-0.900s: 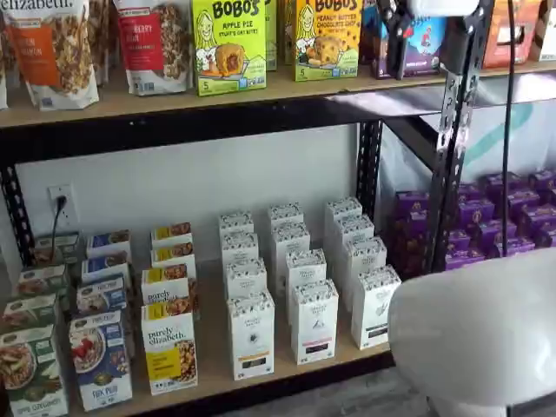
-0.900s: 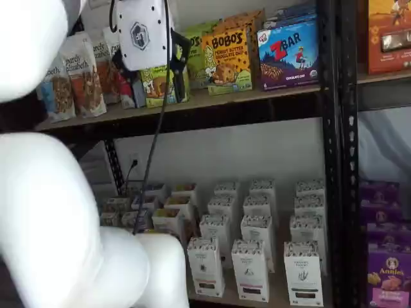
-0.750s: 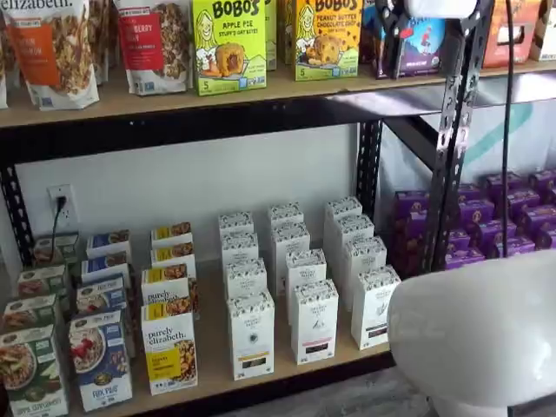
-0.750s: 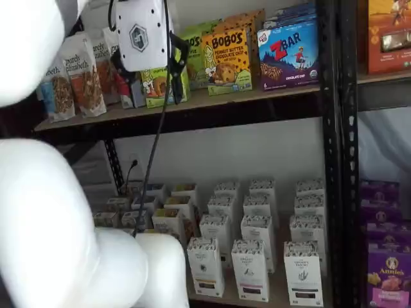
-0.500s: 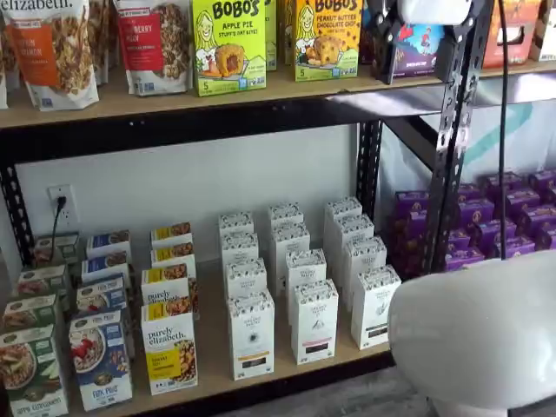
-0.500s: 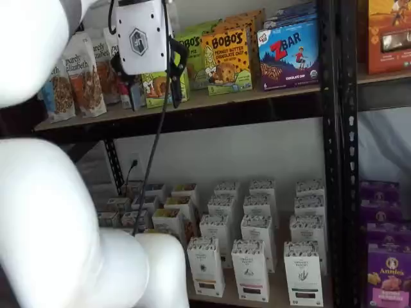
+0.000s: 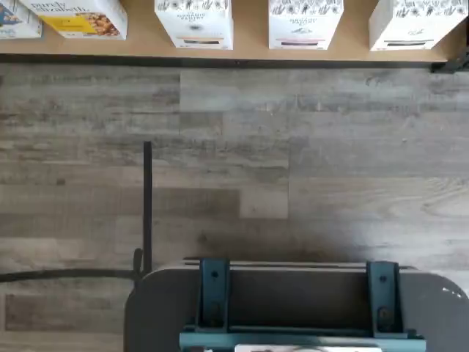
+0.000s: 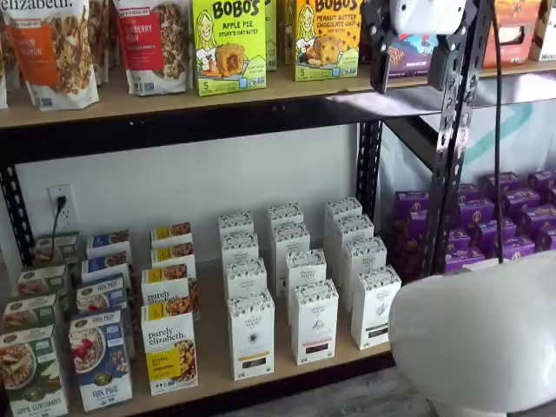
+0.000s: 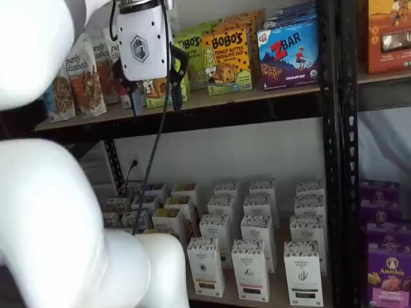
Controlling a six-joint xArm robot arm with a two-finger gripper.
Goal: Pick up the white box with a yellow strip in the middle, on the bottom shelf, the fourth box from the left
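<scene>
Wrist view: you look down on a grey wood-plank floor (image 7: 242,161). Along one edge of the picture runs the front of the bottom shelf (image 7: 249,45) with its black rail. On it stand the lower parts of three white cartons; the one next to the yellow-panelled granola box (image 7: 77,16) is the white box (image 7: 195,20). At the opposite edge you see a dark mount with teal brackets (image 7: 293,301). A thin dark cable (image 7: 147,205) crosses the floor. No fingers show here.

Shelf views: in a shelf view the gripper (image 8: 408,69) hangs at the top edge, level with the upper shelf (image 8: 174,100), its two black fingers set well apart with nothing between them. The white box (image 8: 251,334) stands upright at the front of its row on the bottom shelf (image 8: 208,347), just beside the granola box (image 8: 168,356), far below the gripper. Behind and beside it stand rows of like white cartons. A white arm segment (image 8: 478,339) fills the lower right corner.

In a shelf view the gripper (image 9: 154,86) shows its white body in front of the Bobo's boxes (image 9: 228,61), fingers spread, holding nothing. A black cable (image 9: 154,154) trails down from it. The white box (image 9: 205,266) stands at the shelf front, partly next to the large white arm (image 9: 58,218).
</scene>
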